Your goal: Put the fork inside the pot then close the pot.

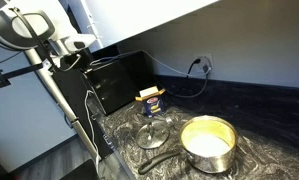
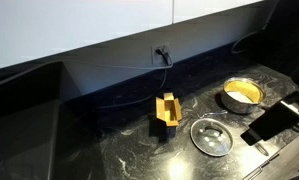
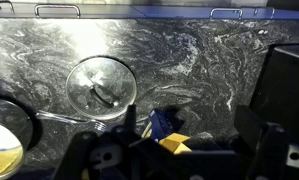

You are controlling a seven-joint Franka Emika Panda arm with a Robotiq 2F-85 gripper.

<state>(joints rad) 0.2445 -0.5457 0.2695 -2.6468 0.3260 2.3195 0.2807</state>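
Observation:
The pot (image 1: 207, 143) stands open on the dark marbled counter, steel with a pale yellowish inside, also seen in the other exterior view as the pot (image 2: 241, 93). Its black handle (image 1: 159, 160) points away past the lid. The round glass lid (image 1: 152, 133) lies flat beside the pot. In the wrist view, the lid (image 3: 101, 85) is at centre left and the pot's rim (image 3: 1, 155) is at the bottom left corner. I can pick out the fork in the wrist view, between the pot and the lid. My gripper (image 3: 186, 152) hangs high above the counter, open and empty.
A blue and yellow box (image 1: 149, 98) stands behind the lid and shows between my fingers as the box (image 3: 169, 132). A large black case (image 1: 119, 80) sits by the wall. A cable runs to the wall outlet (image 2: 161, 52). The black flat shape over the counter's edge is my gripper.

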